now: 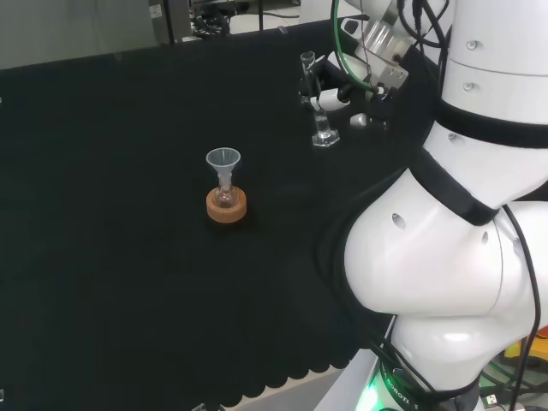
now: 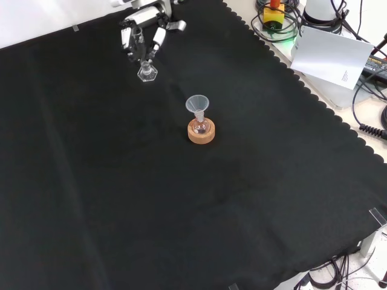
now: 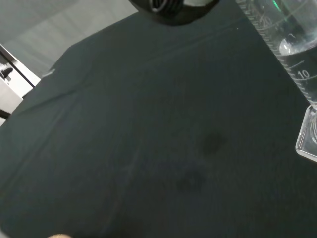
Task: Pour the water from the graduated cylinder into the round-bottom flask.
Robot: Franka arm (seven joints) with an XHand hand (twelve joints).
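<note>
Beside cloth edge, hand round cylinder

worktop: black cloth, scalloped hem | front view, right of cloth: white sheet, black cables | head view, far edge: pale grey floor

Even, bright overhead light falls on my bench, and the black cloth soaks it up with hardly any shadow. Glare sits on my white arm links in the head view. In my wrist view the graduated cylinder looms close and slightly soft.
</note>
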